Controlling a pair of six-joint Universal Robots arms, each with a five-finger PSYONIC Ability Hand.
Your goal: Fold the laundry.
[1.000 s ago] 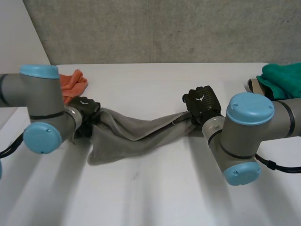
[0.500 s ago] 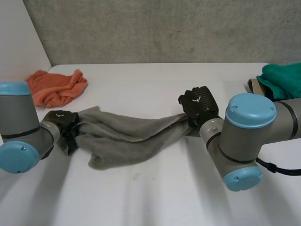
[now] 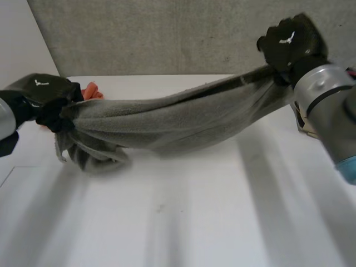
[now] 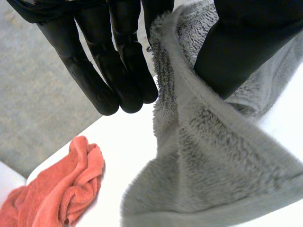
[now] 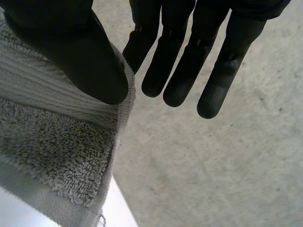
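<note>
Grey towel (image 3: 178,119) hangs stretched above the worktop (image 3: 194,211), 9 to 1 o'clock. Left hand (image 3: 39,92) and right hand (image 3: 289,41) each pinch one end between thumb and straight fingers (image 4: 118,71).

One grey towel (image 3: 178,119), one orange cloth (image 4: 52,189), one left hand (image 3: 41,90) and one right hand (image 3: 289,41), one white table (image 3: 194,222).
</note>
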